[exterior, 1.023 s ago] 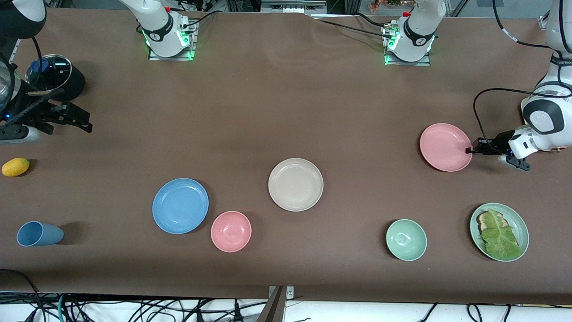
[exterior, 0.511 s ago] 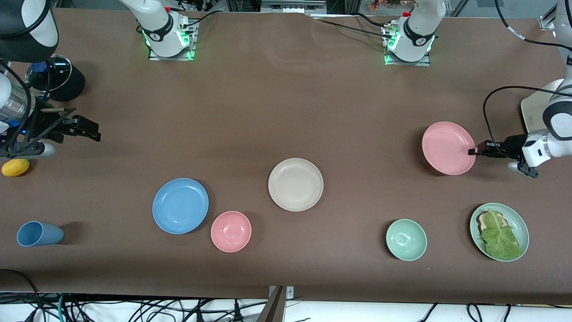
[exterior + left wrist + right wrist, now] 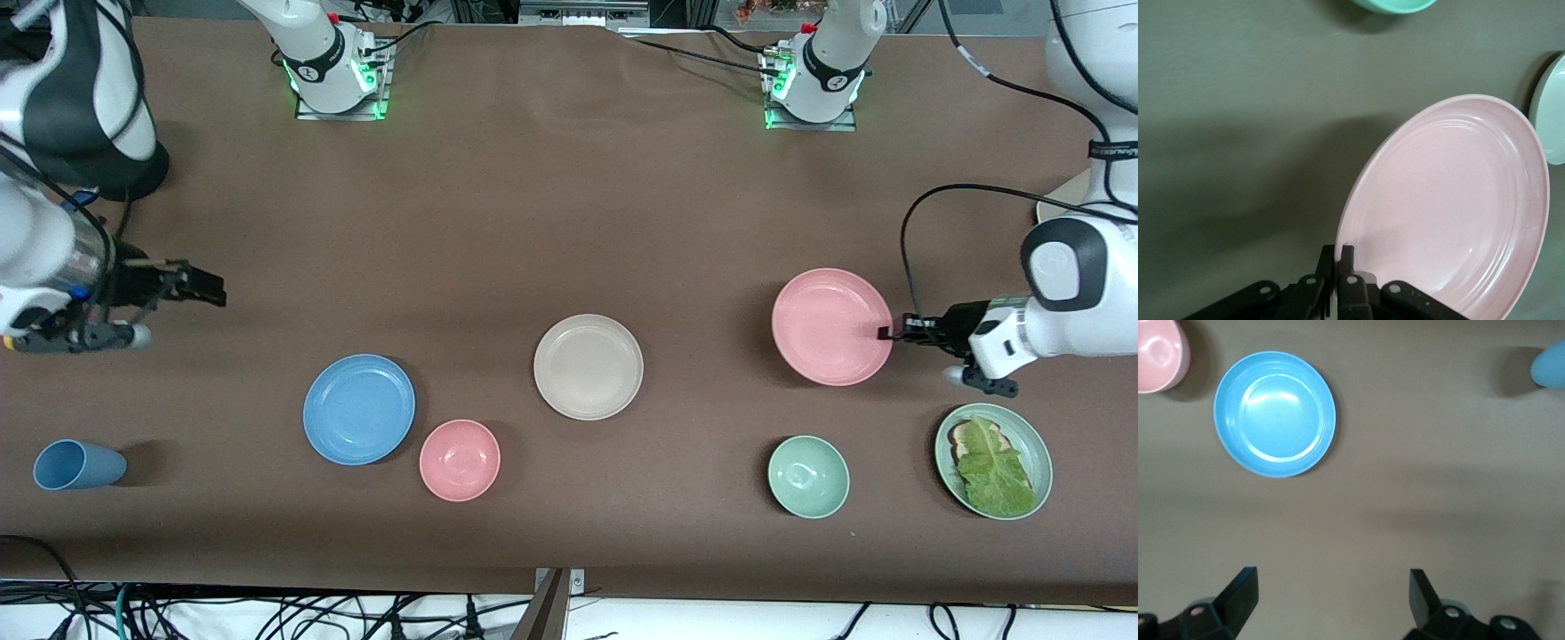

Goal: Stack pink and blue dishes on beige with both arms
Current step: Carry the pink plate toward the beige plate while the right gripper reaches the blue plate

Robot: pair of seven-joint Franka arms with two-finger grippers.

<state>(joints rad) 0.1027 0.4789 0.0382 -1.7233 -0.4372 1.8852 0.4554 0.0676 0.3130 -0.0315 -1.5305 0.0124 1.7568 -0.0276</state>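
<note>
The pink plate [image 3: 831, 326] hangs tilted a little above the table, toward the left arm's end from the beige plate [image 3: 588, 366]. My left gripper [image 3: 885, 333] is shut on its rim; in the left wrist view the fingers [image 3: 1341, 257] pinch the edge of the pink plate [image 3: 1451, 207]. The beige plate lies bare mid-table. The blue plate [image 3: 358, 409] lies flat toward the right arm's end. My right gripper [image 3: 209, 286] hovers open and empty over bare cloth, apart from the blue plate. The right wrist view shows the blue plate [image 3: 1275, 413] ahead of the right gripper [image 3: 1331, 593].
A pink bowl [image 3: 460, 460] sits right beside the blue plate, nearer the front camera. A green bowl [image 3: 808, 476] and a green plate with lettuce on bread [image 3: 993, 460] lie near the left gripper. A blue cup [image 3: 76, 464] lies on its side.
The left gripper has carried the pink plate toward the beige plate. The right arm has swung out over the table toward the blue plate, now covering the yellow fruit.
</note>
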